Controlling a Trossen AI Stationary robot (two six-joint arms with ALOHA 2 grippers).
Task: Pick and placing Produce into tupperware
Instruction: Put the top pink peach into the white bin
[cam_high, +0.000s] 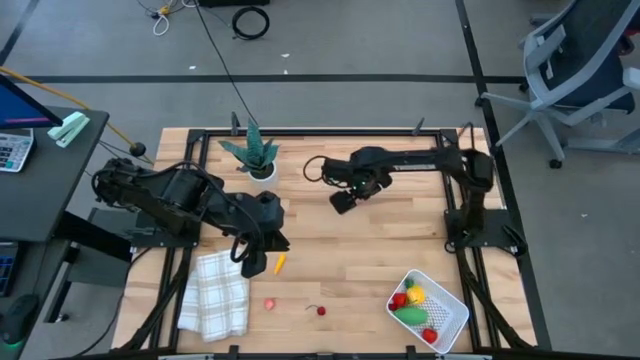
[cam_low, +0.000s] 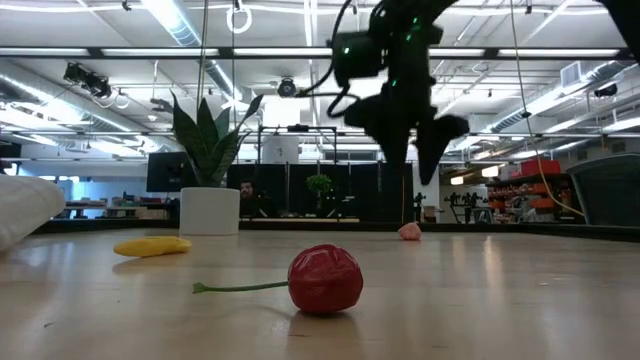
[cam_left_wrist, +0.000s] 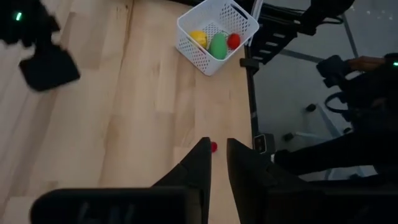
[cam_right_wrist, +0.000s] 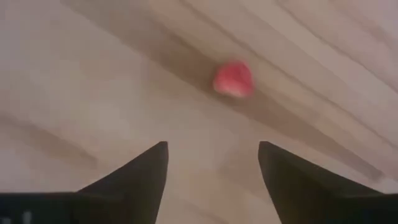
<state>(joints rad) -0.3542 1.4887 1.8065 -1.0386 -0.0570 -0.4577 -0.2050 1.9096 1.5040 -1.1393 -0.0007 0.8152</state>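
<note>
The white mesh tupperware (cam_high: 455, 301) stands at the table's near right corner and holds a green oblong piece (cam_high: 410, 315), a yellow pepper (cam_high: 415, 296) and red pieces (cam_high: 399, 300). My right gripper (cam_right_wrist: 213, 146) hangs open above mid-table, over a small pink-red piece (cam_right_wrist: 233, 79) that lies on the wood (cam_low: 409, 231). My left gripper (cam_high: 251, 262) is high up near the thin orange piece (cam_high: 280, 263), touching nothing. Its fingers (cam_left_wrist: 202, 163) stand all but together. A red cherry with a stem (cam_low: 325, 279) and another pink piece (cam_high: 270, 303) lie near the table's near edge.
A folded white checked cloth (cam_high: 215, 294) lies at the near left, just beneath the left arm. A spiky green plant in a white pot (cam_high: 256, 158) stands near the far edge. Black frame rails (cam_high: 330, 132) border the table. Bare wood lies between the cherry and the tupperware.
</note>
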